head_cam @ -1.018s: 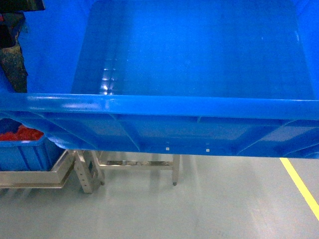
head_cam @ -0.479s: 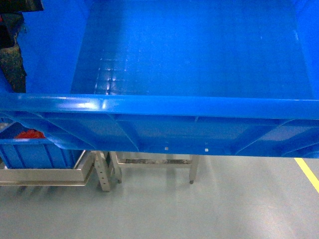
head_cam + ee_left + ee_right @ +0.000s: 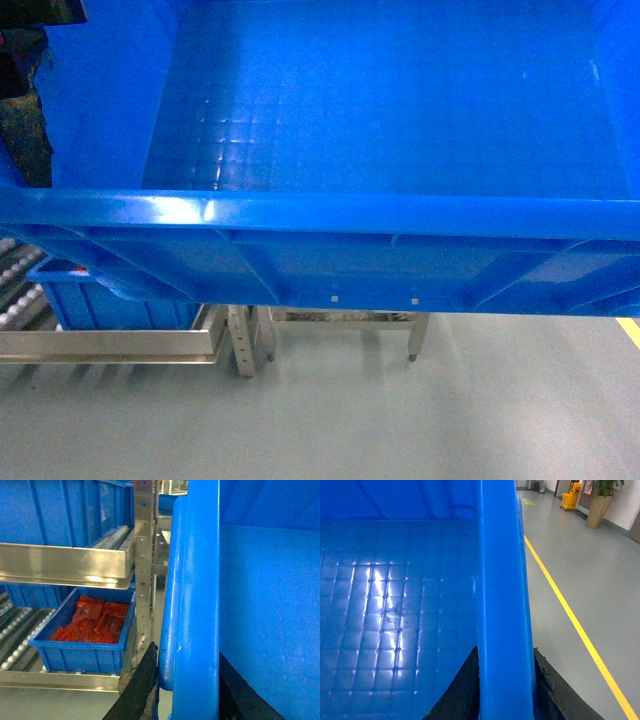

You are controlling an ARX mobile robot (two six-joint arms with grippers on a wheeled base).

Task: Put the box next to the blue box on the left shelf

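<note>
Your left tool [image 3: 187,680] and right tool [image 3: 502,690] each clamp a box [image 3: 380,130] rim, apparently off the floor [image 3: 400,420].

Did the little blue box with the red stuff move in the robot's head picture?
Yes. The small blue box slid rightward against the big box's rim, as did the rack; likely the robot turning.

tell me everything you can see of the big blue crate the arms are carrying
The large rectangular blue plastic crate is glossy, with a thick rolled rim, ribbed outer walls and a square grid embossed on its floor. It looks empty and is held level above the grey floor. The left pincer and right pincer each straddle a side rim, one dark finger inside, one outside.
</note>
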